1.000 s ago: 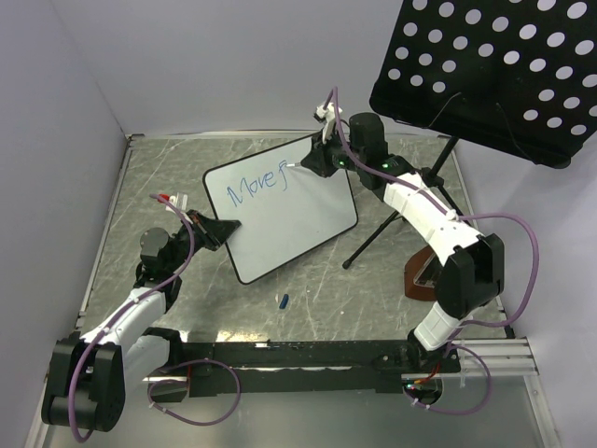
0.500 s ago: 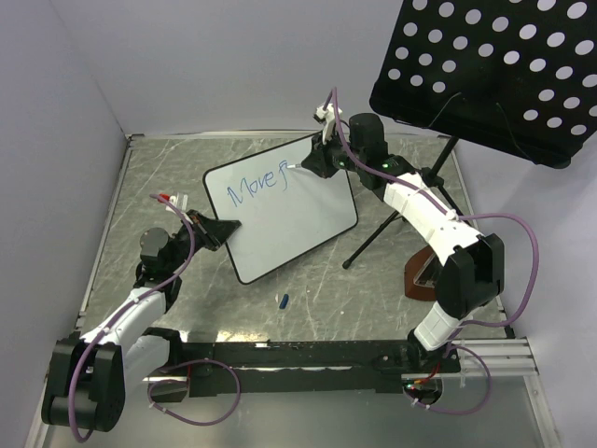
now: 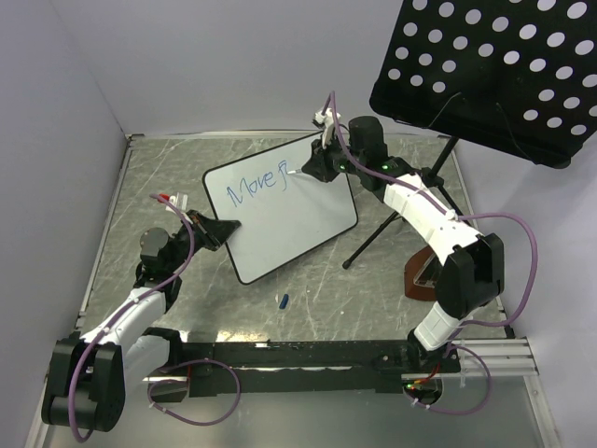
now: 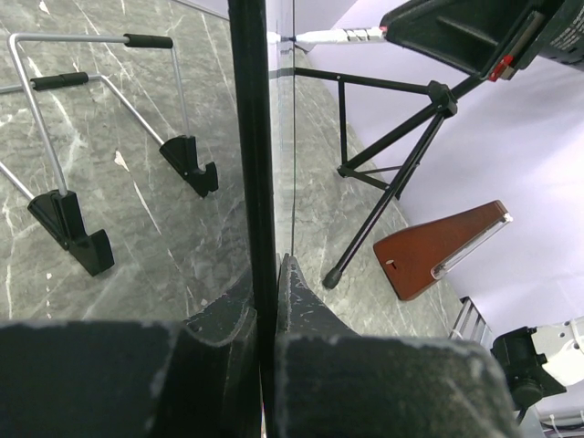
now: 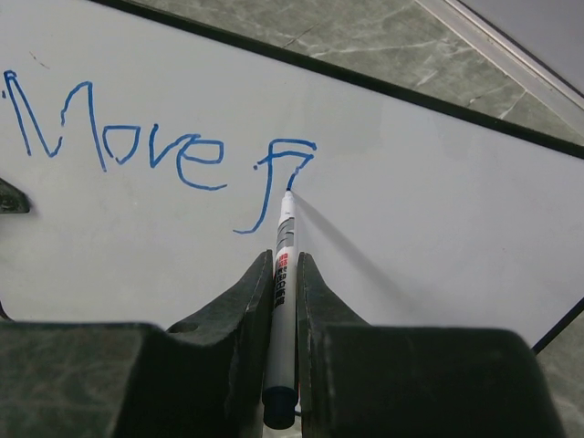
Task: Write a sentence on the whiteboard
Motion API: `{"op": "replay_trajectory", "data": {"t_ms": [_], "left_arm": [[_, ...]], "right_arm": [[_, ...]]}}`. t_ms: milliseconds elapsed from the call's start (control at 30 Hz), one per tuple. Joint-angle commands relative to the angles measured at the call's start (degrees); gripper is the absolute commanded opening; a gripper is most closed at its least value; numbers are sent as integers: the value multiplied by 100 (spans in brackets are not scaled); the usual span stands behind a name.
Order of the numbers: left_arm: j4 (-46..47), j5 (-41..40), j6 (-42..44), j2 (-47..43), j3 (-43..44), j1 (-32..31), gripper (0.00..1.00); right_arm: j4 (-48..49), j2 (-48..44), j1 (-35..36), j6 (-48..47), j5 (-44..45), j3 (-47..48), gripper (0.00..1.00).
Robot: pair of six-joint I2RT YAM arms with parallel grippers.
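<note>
Sentence [image 5: 119, 146]: blue handwriting along the upper left of the board. Only "Move" and one unfinished letter after it are there, so I judge that most of the writing is yet to do.
Whiteboard [image 3: 289, 224]: in the middle of the surface [image 3: 168, 168], turned at an angle, with much white space free to the right of the words and below them.
Marker [image 5: 286, 224]: its blue tip touches the board at the lower end of the short slanting stroke below the top bar of the unfinished letter.
Right gripper [image 5: 285, 258]: closed on the marker barrel, which points straight out between the two fingers.
Left gripper [image 4: 267, 274]: closed on the black rim at the left edge of the board, which stands edge-on between its fingers.
Step in hand: to finish this letter, then to go on with the word.
How to do it well: press lightly and evenly, so that the tip neither skips nor pushes the board. Make short strokes in line with "Move". The left grip should stay firm as the counter-hold.
Risk: the upper right rim is near, so the next words probably need a second line.
Around: a small blue piece [image 3: 283, 301], maybe the cap, lies apart near the front. The music stand [image 3: 485, 65] is at the right.
</note>
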Motion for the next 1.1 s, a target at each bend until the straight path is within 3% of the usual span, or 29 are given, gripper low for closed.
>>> {"op": "replay_trajectory", "data": {"t_ms": [0,1067], "left_arm": [[-63,237,688,20,56,-43,1],[-54,237,688,2,47,-43,1]], "right_arm": [[-63,-281,-36,-121,-117,-92,0],[24,71,-27,239,524,444,0]]}}
